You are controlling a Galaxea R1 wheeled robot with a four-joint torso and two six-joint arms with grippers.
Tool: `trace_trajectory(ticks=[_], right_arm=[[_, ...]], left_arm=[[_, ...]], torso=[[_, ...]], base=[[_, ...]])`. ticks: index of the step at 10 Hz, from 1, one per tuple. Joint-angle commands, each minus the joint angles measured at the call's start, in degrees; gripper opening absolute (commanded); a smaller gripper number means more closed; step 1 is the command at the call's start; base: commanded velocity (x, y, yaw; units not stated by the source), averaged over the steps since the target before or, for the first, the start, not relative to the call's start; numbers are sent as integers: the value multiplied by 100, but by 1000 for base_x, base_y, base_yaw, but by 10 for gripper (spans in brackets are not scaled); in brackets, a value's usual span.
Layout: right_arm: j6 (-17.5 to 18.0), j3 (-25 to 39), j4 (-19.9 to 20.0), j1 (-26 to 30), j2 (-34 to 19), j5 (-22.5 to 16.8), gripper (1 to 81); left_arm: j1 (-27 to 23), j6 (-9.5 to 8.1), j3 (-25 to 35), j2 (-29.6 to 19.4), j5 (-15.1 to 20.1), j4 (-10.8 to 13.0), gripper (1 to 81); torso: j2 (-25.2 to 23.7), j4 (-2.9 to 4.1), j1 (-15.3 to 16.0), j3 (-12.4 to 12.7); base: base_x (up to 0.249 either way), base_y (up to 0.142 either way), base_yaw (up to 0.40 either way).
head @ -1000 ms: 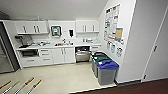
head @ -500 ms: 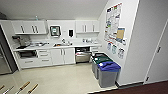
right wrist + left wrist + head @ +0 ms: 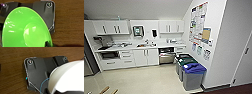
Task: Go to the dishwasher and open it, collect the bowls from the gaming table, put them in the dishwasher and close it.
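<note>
**Kitchenette ahead, green bowl at my right wrist**

White cabinets (image 3: 144,57) line the far wall of a small kitchenette, with a pale floor (image 3: 141,80) before them. Under the desk (image 3: 146,46), between the white doors and a drawer stack, stands the dishwasher (image 3: 166,55); its door looks partly lowered and the inside is dark, but I cannot tell more. Near the right wall with posters (image 3: 199,22) stand three bins (image 3: 190,71), the nearest with a blue lid. A tall steel fridge (image 3: 87,62) is at the left edge.

At my right wrist a lime green bowl (image 3: 25,28) shows large, over dark wood-grain flooring (image 3: 70,22). I cannot tell how my right jaws stand, or if they grip it.

At my left wrist a white rounded thing (image 3: 67,78) shows large, over the same brown floor. The state of my left jaws I cannot tell.
</note>
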Motion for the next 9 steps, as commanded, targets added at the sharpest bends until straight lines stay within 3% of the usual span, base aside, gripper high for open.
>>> trace_trajectory(ticks=[1,9], right_arm=[[6,-48,-28,238,-95,-217,10],[6,-48,-28,230,-77,-235,10]], left_arm=[[-274,16,-73,-136,88,-25,10],[-291,16,-73,-128,79,-60,10]], torso=[[0,0,0,0],[0,0,0,0]], base=[[163,0,0],[162,0,0]])
